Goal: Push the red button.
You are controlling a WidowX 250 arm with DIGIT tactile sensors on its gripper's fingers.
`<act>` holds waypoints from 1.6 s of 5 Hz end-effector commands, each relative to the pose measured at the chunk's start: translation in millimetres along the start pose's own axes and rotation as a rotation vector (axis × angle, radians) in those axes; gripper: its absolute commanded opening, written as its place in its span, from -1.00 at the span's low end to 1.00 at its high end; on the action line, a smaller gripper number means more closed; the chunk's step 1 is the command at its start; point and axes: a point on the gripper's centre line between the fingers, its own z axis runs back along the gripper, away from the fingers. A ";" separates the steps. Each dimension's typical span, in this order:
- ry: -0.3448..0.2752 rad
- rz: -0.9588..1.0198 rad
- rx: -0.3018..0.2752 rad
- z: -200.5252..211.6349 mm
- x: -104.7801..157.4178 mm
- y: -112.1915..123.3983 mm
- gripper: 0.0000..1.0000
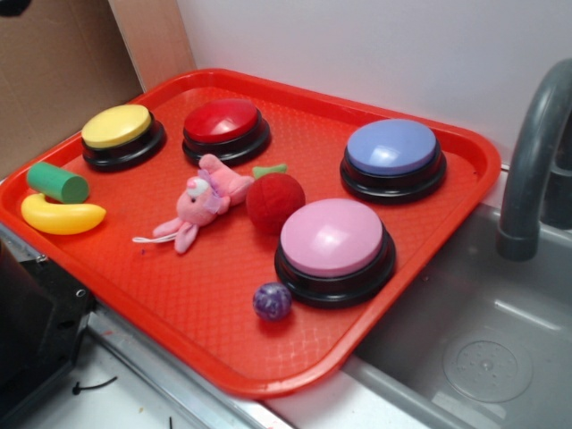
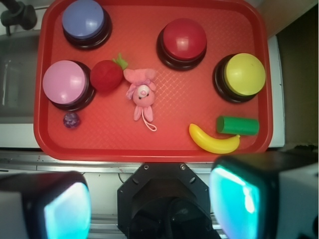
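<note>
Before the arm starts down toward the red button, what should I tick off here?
1. Target identified: red button sits on the tray, beside the yellow button: ok.
2. Not confused with the red plush ball: apart from it, ok.
3. Button top clear: nothing on it, ok.
4. End effector over the button: not ok; it hangs off the tray's near edge.
5. End effector closed for pressing: not ok, fingers spread.
6. Pink plush bunny lies between end effector and button: cannot tell clearance.
</note>
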 end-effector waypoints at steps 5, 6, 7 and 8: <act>-0.109 0.243 -0.016 -122.3 140.3 85.3 1.00; -0.101 0.244 0.026 -139.2 139.3 89.8 1.00; -0.122 0.259 0.005 -162.4 142.1 93.7 1.00; -0.118 0.220 -0.022 -178.5 147.1 87.6 1.00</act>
